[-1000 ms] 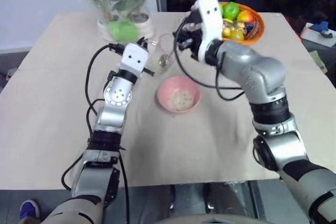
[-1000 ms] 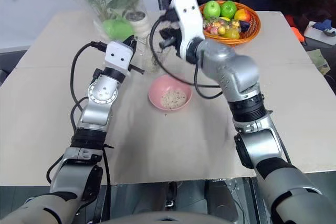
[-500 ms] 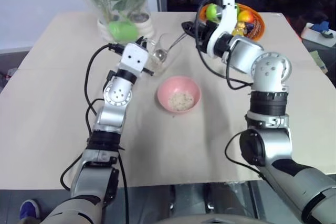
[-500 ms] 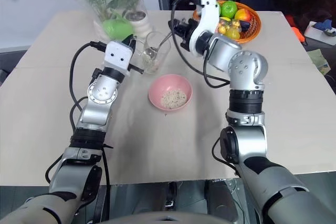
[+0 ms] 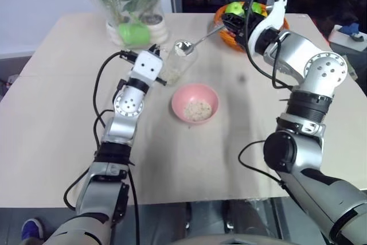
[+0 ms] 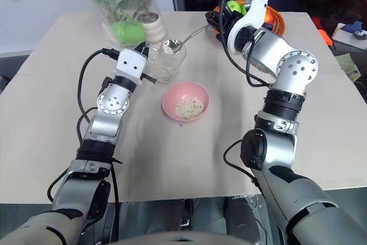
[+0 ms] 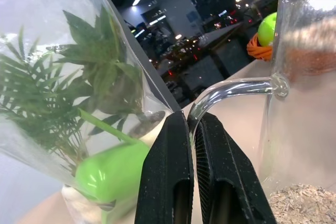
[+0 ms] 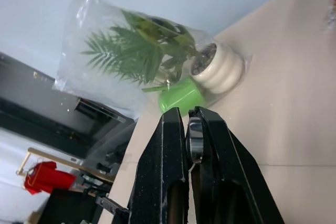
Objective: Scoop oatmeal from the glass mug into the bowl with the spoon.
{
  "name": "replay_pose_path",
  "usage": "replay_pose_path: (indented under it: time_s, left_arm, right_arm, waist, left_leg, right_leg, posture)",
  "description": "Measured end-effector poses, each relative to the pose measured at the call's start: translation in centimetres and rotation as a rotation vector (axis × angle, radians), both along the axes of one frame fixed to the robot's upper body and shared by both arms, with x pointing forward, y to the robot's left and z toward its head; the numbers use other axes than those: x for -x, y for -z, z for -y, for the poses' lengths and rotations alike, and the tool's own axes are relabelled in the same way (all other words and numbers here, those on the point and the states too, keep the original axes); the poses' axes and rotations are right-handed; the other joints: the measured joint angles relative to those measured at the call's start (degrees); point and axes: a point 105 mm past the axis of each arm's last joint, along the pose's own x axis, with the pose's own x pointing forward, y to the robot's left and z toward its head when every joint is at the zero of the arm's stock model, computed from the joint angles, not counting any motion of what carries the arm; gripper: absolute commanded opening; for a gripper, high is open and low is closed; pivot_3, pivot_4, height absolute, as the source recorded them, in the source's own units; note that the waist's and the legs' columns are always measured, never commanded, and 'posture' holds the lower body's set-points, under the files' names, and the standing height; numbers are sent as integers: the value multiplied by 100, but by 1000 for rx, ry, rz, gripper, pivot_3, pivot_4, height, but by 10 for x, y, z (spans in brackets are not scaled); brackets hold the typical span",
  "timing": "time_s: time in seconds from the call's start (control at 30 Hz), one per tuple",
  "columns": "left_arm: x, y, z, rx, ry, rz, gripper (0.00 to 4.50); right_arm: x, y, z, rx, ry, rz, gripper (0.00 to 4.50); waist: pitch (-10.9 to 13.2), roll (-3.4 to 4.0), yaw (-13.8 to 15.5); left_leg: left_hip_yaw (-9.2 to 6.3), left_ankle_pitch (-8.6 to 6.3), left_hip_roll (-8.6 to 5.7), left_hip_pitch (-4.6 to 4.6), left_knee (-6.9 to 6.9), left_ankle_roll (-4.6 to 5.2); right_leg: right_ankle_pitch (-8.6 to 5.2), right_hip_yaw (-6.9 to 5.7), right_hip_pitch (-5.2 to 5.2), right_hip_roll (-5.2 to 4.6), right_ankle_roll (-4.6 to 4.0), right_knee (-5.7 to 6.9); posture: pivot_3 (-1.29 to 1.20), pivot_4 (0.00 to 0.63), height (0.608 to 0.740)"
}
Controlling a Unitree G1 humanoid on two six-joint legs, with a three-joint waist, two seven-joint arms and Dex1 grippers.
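Black fingers of the right gripper (image 8: 187, 140) are clamped on the end of the spoon (image 6: 184, 38) handle, so the long thin shaft reaches out level toward the table's far left and the small oval bowl hangs over the mouth of the glass mug (image 6: 166, 62). A little oatmeal (image 6: 168, 49) sits in the spoon's bowl; holding it flat looks meant to keep the flakes from sliding off on the way across.

Over on the left, the left gripper (image 7: 195, 145) is pinched shut on the mug's curved glass handle (image 7: 231, 90), apparently to steady the mug while the spoon works in it. More flakes lie in the mug's bottom.

Nearer the table's front edge, close beside the mug and roughly at the table's middle, the pink bowl (image 6: 172, 97) stands with a small heap of oatmeal in it, so the carry is a short one: toward the front edge and slightly right.

Behind the mug, at the far edge, stands a plastic-wrapped potted plant (image 6: 123, 4); an orange fruit basket (image 6: 278, 24) sits by the far right, behind the right gripper.
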Motion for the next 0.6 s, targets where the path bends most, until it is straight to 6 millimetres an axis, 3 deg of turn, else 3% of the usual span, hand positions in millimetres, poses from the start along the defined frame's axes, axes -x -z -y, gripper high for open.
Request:
replay_pose_path:
  time_s: [0.6]
  left_arm:
    - [2, 0, 7, -31, 46, 6, 35]
  right_arm:
    - [9, 4, 29, -86, 6, -40, 0]
  waist:
    - [0, 0, -4]
  left_leg:
    - [1, 0, 3, 0, 0, 0]
  right_leg:
    - [0, 2, 0, 0, 0, 0]
  posture:
    - [0, 150, 740]
